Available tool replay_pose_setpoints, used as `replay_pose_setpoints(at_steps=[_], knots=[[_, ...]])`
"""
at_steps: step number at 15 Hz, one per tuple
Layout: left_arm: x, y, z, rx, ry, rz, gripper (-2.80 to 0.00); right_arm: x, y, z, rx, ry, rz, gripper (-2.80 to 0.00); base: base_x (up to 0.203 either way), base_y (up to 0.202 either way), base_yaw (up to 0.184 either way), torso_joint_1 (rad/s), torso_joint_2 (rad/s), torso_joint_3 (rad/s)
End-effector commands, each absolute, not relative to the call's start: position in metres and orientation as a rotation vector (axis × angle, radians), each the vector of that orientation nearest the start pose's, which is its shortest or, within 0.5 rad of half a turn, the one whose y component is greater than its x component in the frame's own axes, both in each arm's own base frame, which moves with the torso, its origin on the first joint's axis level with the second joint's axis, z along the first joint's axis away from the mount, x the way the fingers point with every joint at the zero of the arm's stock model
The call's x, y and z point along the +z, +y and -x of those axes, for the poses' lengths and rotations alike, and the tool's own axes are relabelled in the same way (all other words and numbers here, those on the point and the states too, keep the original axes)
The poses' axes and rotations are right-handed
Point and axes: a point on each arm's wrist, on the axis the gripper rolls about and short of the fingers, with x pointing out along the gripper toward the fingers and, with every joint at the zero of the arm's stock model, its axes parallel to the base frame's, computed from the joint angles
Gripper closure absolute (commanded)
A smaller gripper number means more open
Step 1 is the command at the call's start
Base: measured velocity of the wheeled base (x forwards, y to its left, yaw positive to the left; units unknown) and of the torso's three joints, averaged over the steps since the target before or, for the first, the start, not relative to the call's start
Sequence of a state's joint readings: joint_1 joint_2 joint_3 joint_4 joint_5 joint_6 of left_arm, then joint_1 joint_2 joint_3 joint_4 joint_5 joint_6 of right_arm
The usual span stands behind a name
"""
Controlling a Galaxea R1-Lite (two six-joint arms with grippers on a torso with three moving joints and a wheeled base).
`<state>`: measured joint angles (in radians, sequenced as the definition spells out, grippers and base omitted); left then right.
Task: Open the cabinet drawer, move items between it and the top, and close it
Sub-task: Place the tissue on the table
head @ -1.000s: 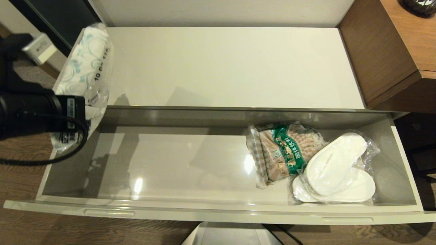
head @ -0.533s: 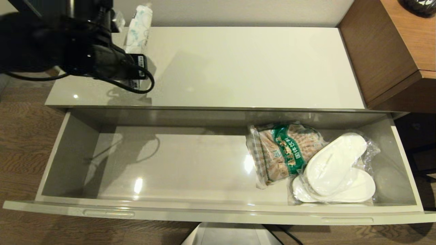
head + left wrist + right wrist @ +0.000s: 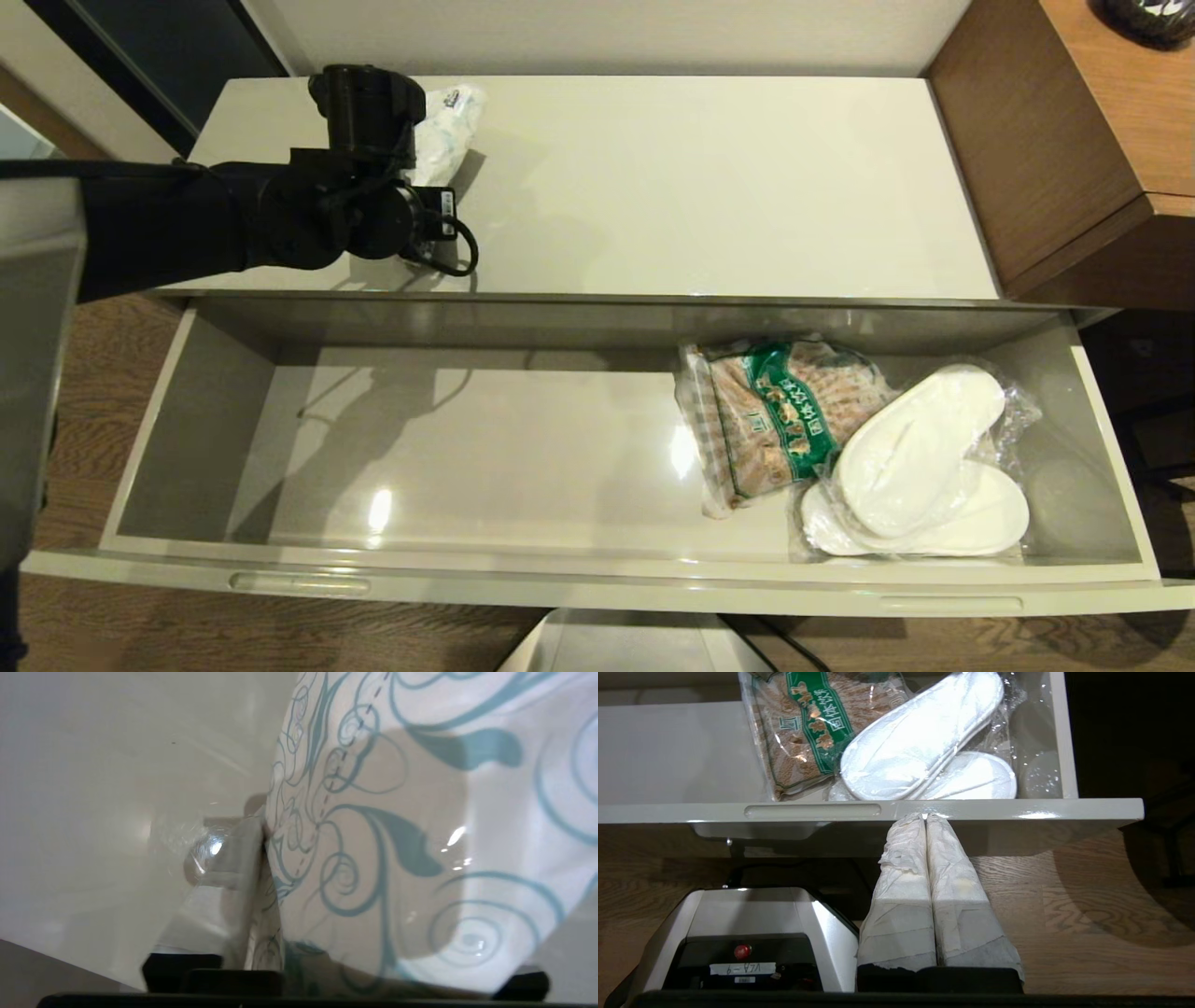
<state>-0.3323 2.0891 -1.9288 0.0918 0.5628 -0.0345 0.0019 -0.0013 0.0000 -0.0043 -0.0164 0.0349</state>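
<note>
One pack [image 3: 446, 131] lies on the top [image 3: 672, 177], at its far left; one snack bag [image 3: 775, 415] and one slipper bundle [image 3: 920, 467] sit in the open drawer [image 3: 523, 569]. Left gripper [image 3: 411, 140] is at the pack, jaw spread unreadable. Right gripper [image 3: 926, 823] pressed together, holding nothing

— Where did the head camera look from?
— High up, facing down over the glossy cream-white cabinet top [image 3: 672, 177] and the open beige-grey drawer [image 3: 597, 583].
— And the wrists?
— The left sat pressed close to a swirl-patterned white pack [image 3: 420, 812]; the right, low outside, shared the drawer's [image 3: 878, 810] front rim.
</note>
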Motion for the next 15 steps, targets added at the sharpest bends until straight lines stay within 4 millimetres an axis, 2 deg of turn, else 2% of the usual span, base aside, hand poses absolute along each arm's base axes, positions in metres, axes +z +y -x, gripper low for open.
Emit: replay_pose_setpoints(at_steps=[1, 5, 8, 10, 15], knots=[[0.279, -0.131, -0.414, 0.234, 0.207, -0.07, -2.8, 0.075, 0.0, 0.024, -0.015, -0.017, -0.035, 0.0, 0.0, 0.0, 0.0, 0.0, 0.0, 0.0], [0.286, -0.13, -0.41, 0.235, 0.186, -0.06, -2.8, 0.075, 0.0, 0.024, -0.012, -0.017, -0.035, 0.0, 0.0, 0.0, 0.0, 0.0, 0.0, 0.0], [0.304, -0.129, -0.401, 0.231, 0.126, -0.032, -2.8, 0.075, 0.0, 0.024, -0.015, -0.017, -0.035, 0.0, 0.0, 0.0, 0.0, 0.0, 0.0, 0.0], [0.32, -0.135, -0.387, 0.209, 0.086, -0.013, -2.8, 0.075, 0.0, 0.024, -0.014, -0.017, -0.035, 0.0, 0.0, 0.0, 0.0, 0.0, 0.0, 0.0], [0.334, -0.139, -0.373, 0.194, 0.052, 0.0, -2.8, 0.075, 0.0, 0.024, -0.014, -0.017, -0.035, 0.0, 0.0, 0.0, 0.0, 0.0, 0.0, 0.0]])
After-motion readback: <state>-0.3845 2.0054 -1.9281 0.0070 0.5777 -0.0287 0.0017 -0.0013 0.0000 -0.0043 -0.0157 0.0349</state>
